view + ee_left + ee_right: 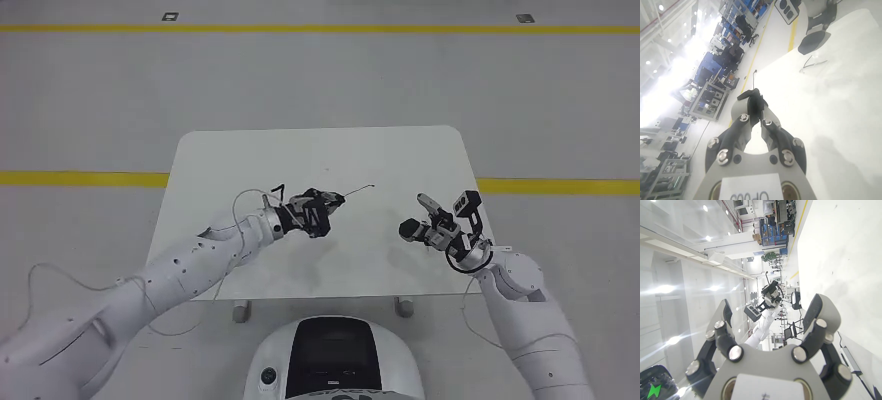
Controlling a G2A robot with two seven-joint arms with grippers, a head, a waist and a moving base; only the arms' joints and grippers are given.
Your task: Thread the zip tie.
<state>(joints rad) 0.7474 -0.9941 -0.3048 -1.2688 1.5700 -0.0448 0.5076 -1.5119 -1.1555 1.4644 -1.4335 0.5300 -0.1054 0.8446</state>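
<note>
Left claw grips zip tie; right claw released.
Left claw is clenched on one end of the black zip tie above the white table, with the free end pointing toward the right claw, whose fingers are spread wide, well apart from the tie.

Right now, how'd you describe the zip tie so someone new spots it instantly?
Start at the white table, then find the left gripper, shut over its middle. The zip tie is the thin black strip poking out of it toward the open, empty right gripper. Unlike the pale cable looping by that arm's wrist, it is dark, nearly straight and ends in a small knob.
</note>
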